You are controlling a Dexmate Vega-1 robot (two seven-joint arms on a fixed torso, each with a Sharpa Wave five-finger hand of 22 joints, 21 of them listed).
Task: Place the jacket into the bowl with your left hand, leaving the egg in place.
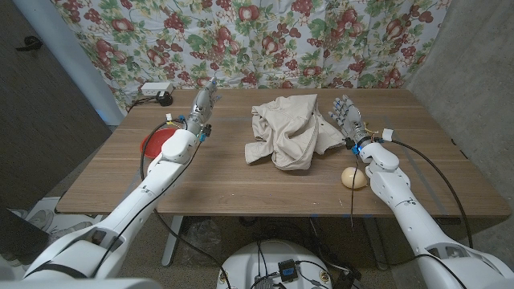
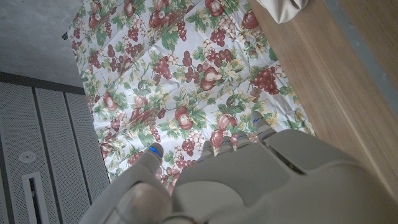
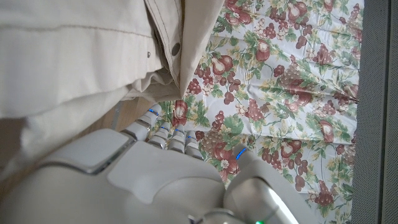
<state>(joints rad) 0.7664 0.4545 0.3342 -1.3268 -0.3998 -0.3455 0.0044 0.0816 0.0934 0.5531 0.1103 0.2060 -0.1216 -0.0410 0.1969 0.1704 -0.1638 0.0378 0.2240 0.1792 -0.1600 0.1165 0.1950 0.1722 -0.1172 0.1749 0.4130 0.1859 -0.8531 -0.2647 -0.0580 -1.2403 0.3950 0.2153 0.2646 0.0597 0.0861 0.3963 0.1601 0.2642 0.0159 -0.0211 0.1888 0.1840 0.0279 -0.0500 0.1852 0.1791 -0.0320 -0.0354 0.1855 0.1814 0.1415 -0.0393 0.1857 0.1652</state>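
A crumpled beige jacket lies in a heap at the middle of the wooden table. A pale egg sits to its front right, beside my right forearm. At the table's left, the red bowl is partly covered by my left arm. My left hand is raised to the left of the jacket, fingers stretched out and holding nothing. My right hand stands with fingers apart close against the jacket's right edge, empty. The right wrist view has the jacket close in front of that hand. A jacket corner appears beyond my left hand.
A floral cloth hangs behind the table. A white power strip with a plug lies at the table's back left corner. A black cable trails over the table's right side along my right arm.
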